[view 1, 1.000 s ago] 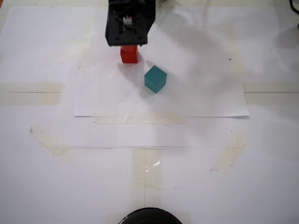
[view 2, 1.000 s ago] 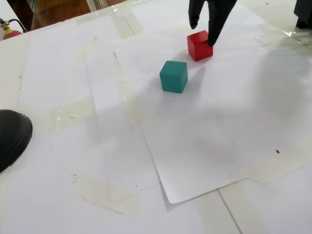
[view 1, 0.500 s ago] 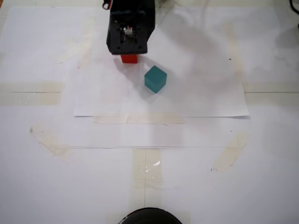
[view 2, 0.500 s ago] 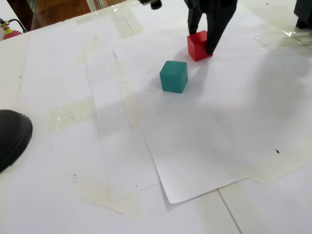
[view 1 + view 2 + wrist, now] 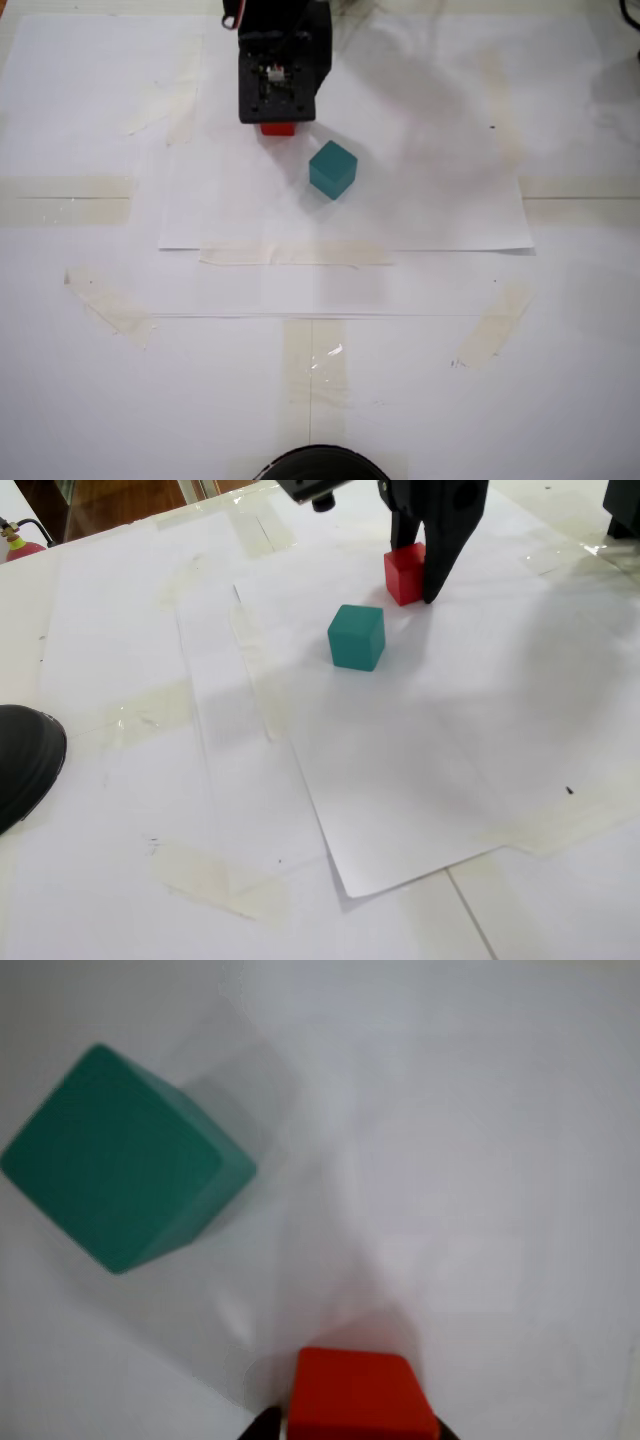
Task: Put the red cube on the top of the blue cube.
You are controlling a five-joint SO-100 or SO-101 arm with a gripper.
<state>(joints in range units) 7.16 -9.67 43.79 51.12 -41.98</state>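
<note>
Grasp stage, stacking not begun. Gripper (image 5: 412,580) has its fingers closed around the red cube (image 5: 403,573), which appears to sit on the white paper (image 5: 420,780) just beyond the blue cube (image 5: 356,637), the two near but apart. Blue cube's top bare. Left: lift, carry over, set down.
</note>
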